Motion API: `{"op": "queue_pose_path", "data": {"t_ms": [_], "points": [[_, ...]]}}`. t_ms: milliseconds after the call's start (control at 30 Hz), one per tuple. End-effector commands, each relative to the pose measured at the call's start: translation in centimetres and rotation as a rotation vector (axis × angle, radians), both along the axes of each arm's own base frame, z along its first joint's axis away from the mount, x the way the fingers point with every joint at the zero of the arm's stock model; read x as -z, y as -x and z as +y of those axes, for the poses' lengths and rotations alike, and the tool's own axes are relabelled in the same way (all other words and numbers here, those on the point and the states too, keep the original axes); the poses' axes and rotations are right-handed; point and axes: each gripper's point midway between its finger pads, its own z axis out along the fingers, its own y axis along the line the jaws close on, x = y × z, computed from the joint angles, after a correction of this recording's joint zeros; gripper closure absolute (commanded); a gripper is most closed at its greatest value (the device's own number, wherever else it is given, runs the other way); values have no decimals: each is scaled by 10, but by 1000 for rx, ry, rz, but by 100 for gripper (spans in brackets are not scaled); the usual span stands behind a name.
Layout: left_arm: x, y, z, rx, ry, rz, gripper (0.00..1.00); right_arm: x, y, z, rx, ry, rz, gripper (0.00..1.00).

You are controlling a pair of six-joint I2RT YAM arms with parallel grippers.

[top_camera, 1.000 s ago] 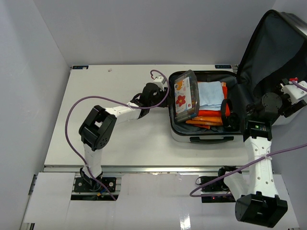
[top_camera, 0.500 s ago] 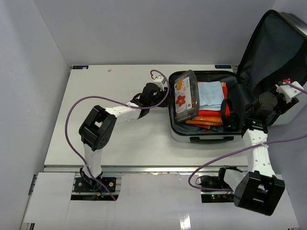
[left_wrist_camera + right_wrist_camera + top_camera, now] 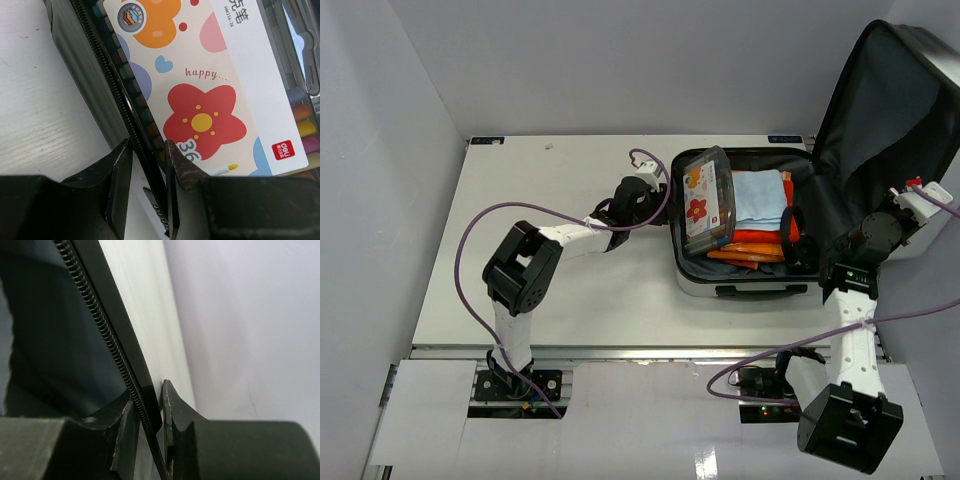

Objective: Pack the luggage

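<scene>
The luggage (image 3: 745, 283) lies open at the table's right, its dark-lined lid (image 3: 890, 110) standing up on the right. My left gripper (image 3: 658, 192) is at the base's left side. In the left wrist view it (image 3: 146, 150) is shut on the black zipper rim (image 3: 107, 75), one finger outside and one inside. My right gripper (image 3: 912, 195) is at the lid's outer edge. The right wrist view shows it (image 3: 147, 405) shut on the lid's zipper edge (image 3: 107, 350), with the white shell (image 3: 145, 305) beyond.
Inside the base, a flat pen case with a red flower (image 3: 705, 200) leans against the left wall, seen close up (image 3: 200, 120) by the left wrist. A folded light-blue cloth (image 3: 758, 195) and orange items (image 3: 750, 245) lie beside it. Grey walls stand close on both sides.
My right gripper has closed onto the lid's edge, and the right arm's base and elbow have swung left. The left arm and the packed items have stayed put.
</scene>
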Motion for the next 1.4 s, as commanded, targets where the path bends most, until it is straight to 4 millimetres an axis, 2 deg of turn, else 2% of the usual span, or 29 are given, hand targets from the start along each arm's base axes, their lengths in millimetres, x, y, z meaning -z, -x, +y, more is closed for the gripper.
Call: {"op": "queue_pose_path", "data": {"t_ms": [0,267,467,600,733,867,1033,1167,1367], "points": [[-16,22,-7,86,21,-16,100,-2,-36,69,-461,-28,-159,92],[-27,26,1,59,15,-17,100,18,-43,117,-725,-17,-90,92],[-38,27,2,58,28,-28,100,14,-44,150,-891,-2,-51,92],[-43,29,2,58,41,-34,100,26,-47,176,-1030,-22,-1,91],[-47,32,2,68,54,-31,100,48,-51,202,-1154,-38,67,90],[-52,33,3,69,57,-39,100,59,-49,222,-1236,-45,122,80],[-56,33,7,56,54,-55,100,60,-30,236,-1293,-20,90,63],[-56,32,7,55,44,-57,100,60,-17,245,-1340,-22,90,55],[-54,30,10,38,36,-63,100,39,5,253,-1375,-34,33,47]]}}
